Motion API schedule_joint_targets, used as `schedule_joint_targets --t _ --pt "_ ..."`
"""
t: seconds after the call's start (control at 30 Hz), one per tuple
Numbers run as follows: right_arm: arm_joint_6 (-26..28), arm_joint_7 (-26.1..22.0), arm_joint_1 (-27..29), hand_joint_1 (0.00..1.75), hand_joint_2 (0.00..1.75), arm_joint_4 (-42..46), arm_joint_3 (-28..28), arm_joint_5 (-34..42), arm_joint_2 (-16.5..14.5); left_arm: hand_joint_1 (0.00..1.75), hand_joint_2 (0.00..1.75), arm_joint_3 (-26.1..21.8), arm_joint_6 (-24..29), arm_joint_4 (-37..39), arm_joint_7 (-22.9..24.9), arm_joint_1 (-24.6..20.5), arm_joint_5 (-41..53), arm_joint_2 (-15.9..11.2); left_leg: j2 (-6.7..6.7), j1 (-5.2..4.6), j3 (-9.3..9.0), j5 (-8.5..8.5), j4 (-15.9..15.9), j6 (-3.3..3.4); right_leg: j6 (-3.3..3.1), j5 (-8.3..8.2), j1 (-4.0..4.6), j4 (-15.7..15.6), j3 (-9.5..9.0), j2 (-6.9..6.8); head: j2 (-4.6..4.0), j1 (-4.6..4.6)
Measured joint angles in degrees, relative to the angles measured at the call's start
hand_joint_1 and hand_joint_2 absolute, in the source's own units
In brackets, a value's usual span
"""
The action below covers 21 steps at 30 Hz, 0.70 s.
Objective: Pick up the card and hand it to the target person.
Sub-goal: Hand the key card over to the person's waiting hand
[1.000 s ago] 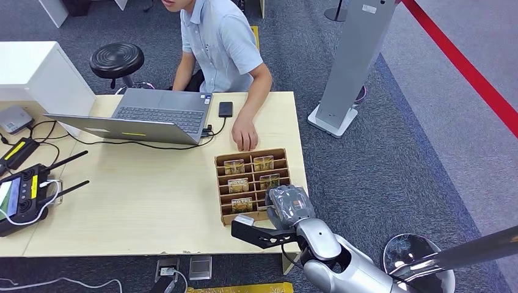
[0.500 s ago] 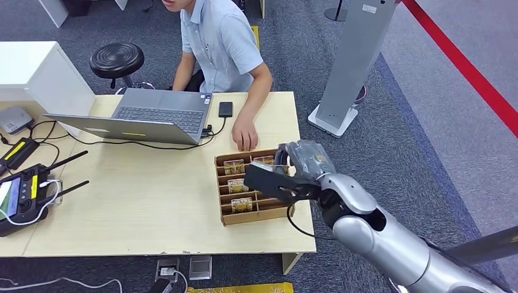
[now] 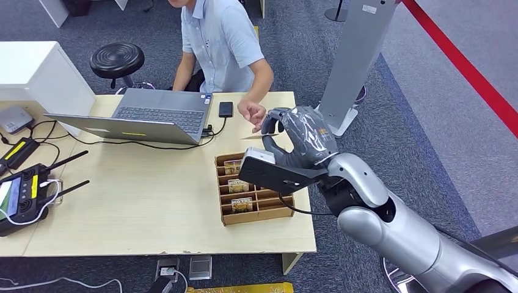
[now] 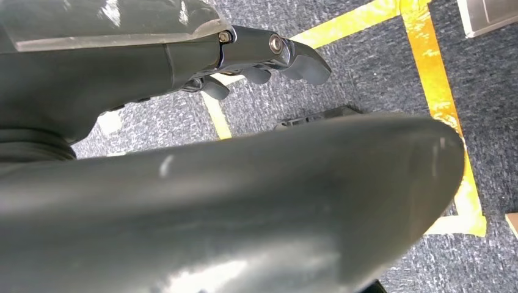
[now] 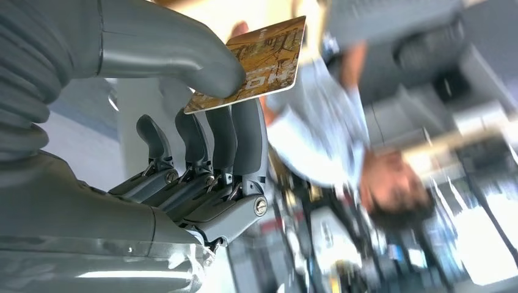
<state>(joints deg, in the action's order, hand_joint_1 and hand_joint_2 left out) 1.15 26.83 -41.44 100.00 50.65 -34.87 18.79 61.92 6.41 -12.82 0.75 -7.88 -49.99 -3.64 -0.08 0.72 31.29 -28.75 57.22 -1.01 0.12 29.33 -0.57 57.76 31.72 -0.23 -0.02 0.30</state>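
My right hand point(image 3: 297, 138) is raised above the far end of the wooden card tray point(image 3: 282, 208). It pinches a brown and gold card point(image 5: 259, 64) between thumb and fingers. From the head view the card point(image 3: 253, 137) appears as a thin pale edge pointing left. The person in a light blue shirt point(image 3: 220, 43) sits behind the table, one hand point(image 3: 251, 113) lifted just beside the card. Whether that hand touches the card I cannot tell. My left hand point(image 4: 262, 58) hangs over the carpet, its fingers loose and holding nothing.
Several more cards stand in the tray's slots point(image 3: 238, 185). An open laptop point(image 3: 153, 116), a black phone point(image 3: 225, 108) and a remote controller point(image 3: 21, 198) lie on the table point(image 3: 134, 207). A black stool point(image 3: 116, 60) and a grey standing pillar point(image 3: 351, 55) flank the person.
My right hand rose from the tray, carrying the card. The person's hand lifted off the table to meet it.
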Motion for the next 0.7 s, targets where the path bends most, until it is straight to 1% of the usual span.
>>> schedule_joint_targets --t 0.13,0.23,0.37,0.53,0.67,0.7 --pt "10.86 -5.1 1.07 1.36 1.75 -4.56 0.04 -7.18 -1.96 0.0 0.0 0.0 -0.09 -0.02 0.28 -0.56 0.81 0.43 -0.01 0.0 0.01 0.0 0.0 0.0 0.0 0.0 0.0 0.0 0.01 0.0 0.0 0.02" --pt "15.5 -7.47 2.24 1.36 1.75 -8.24 0.0 -9.11 -3.35 0.0 0.0 0.0 -0.29 -0.05 0.56 -0.99 1.11 0.68 -0.01 0.0 0.01 0.0 0.0 0.0 0.0 0.0 0.0 0.0 0.01 -0.01 0.0 -0.02" --pt "17.99 -8.51 3.3 1.36 1.75 -12.46 -0.05 -9.92 -4.85 0.0 0.0 0.0 -0.36 -0.08 0.8 -1.12 1.16 0.9 0.0 0.0 0.01 0.0 0.0 0.0 0.0 0.0 0.0 0.0 0.02 0.0 0.0 -0.03" --pt "18.18 -8.98 3.6 1.36 1.75 -15.99 -0.07 -9.44 -6.14 0.0 0.0 0.0 -0.38 -0.08 0.8 -1.03 1.16 0.96 0.0 0.0 0.01 0.0 0.0 0.0 0.0 0.0 0.0 0.0 0.02 -0.01 0.0 -0.02" --pt "18.36 -9.16 3.61 0.0 1.75 -17.76 -0.07 -8.6 -6.8 0.0 1.75 0.0 -0.22 -0.08 0.96 -1.0 1.46 0.95 0.0 0.0 0.01 0.0 0.0 0.0 0.0 0.0 0.0 0.01 0.02 -0.01 0.0 -0.01" --pt "18.46 -9.17 3.61 0.0 1.75 -18.11 -0.07 -8.41 -6.95 0.0 1.31 0.0 -0.05 -0.08 1.09 -1.0 1.73 0.95 0.0 0.0 0.01 0.0 0.0 0.0 0.0 0.0 0.0 0.01 0.02 -0.01 0.0 -0.02"
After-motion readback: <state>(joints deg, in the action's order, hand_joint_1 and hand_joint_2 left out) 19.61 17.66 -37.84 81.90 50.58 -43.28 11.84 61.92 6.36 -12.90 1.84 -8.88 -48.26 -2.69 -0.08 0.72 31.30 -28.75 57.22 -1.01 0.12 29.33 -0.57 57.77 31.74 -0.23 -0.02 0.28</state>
